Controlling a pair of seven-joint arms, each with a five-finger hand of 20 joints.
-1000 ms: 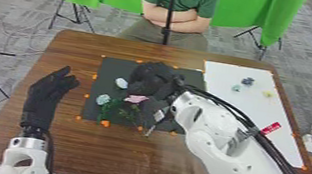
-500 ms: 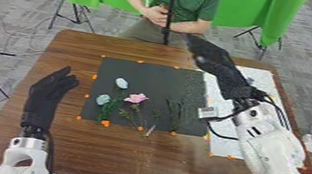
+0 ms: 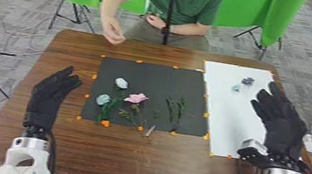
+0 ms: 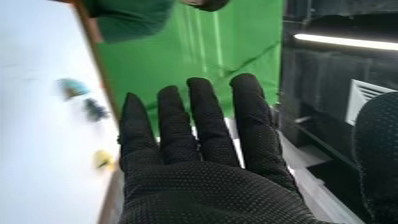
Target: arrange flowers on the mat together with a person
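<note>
My right hand (image 3: 278,122) is over the white sheet's right edge in the head view, fingers straight and holding nothing; the right wrist view shows the same hand (image 4: 206,190). My left hand (image 3: 50,96) hovers open at the table's left, beside the black mat (image 3: 163,78). On the mat lie a pink flower (image 3: 136,98), two pale blue flowers (image 3: 121,83) with green leaves (image 3: 107,107), and green stems (image 3: 175,113). Small blue blossoms (image 3: 248,81) are on the white sheet (image 3: 226,106). The person's raised hand (image 3: 114,35) is by the table's far edge, touching no flower.
Orange tape pieces (image 3: 106,123) mark the mat's border. A thin dark pole (image 3: 170,11) stands upright beyond the table's far edge, before the person. In the right wrist view a yellow blossom (image 4: 104,159) lies on the white sheet.
My right hand has swung away from over the mat, across the white sheet, and back to the right. The person's arms have unfolded, one hand coming toward the table's far left. My left hand stays put.
</note>
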